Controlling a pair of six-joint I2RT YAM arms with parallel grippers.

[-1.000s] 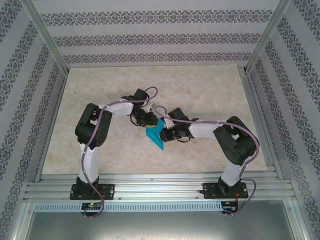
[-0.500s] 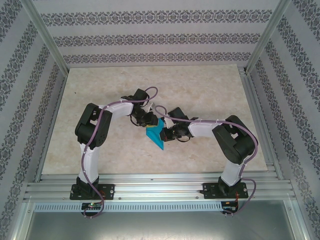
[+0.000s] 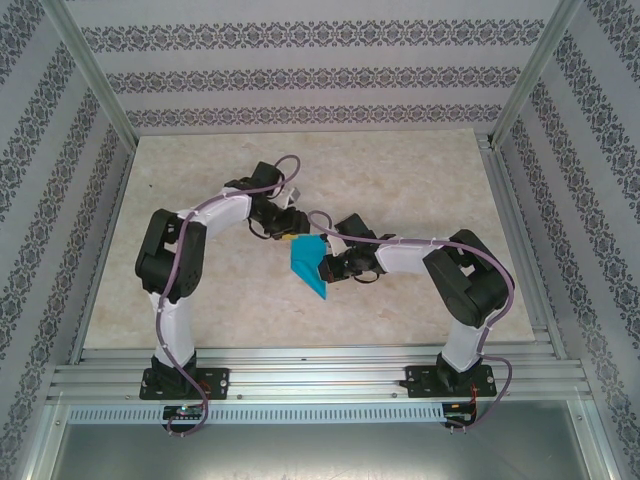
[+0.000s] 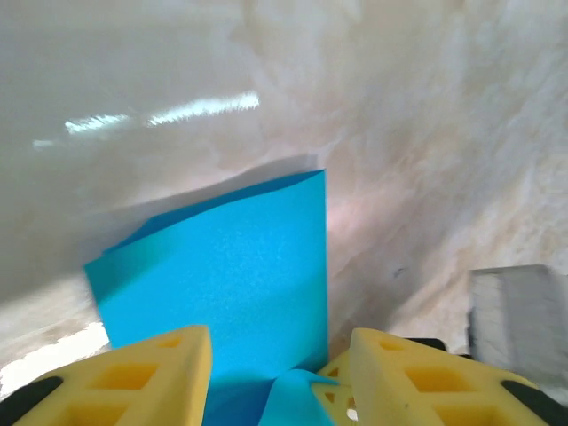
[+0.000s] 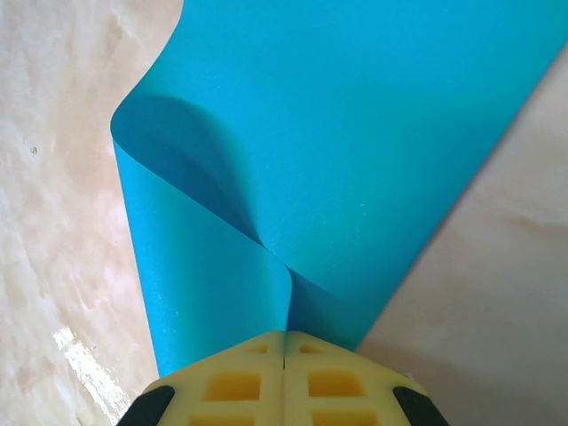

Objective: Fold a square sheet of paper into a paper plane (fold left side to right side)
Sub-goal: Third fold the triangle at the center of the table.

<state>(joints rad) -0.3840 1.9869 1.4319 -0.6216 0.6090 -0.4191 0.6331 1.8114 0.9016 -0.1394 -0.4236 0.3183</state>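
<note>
Got the right pincer [image 5: 284, 342] pressed flat together, pinching one edge of the turquoise sheet of paper [image 5: 355, 133] right at the tips. Looks bent over into a soft roll on the left side of the right wrist view, with a crease running down into the yellow pads [image 5: 240, 386]. Not lying flat, not sharply folded either, just loosely curled.

Got the left pincer [image 4: 280, 355] spread apart, with a clear gap between the yellow fingers [image 4: 160, 373]. Looking through that gap at a smooth stretch of blue over the pale marbled counter [image 4: 426, 133], plus a small flap of blue poking up low between the fingers. Can't tell whether touching that flap or not.

From above: sits about mid-counter between the two wrists, with the right pincer on its right side and the left pincer just off its upper-left corner. Boxed in by patterned walls [image 3: 300, 80] and an aluminium frame [image 3: 300, 375].
</note>
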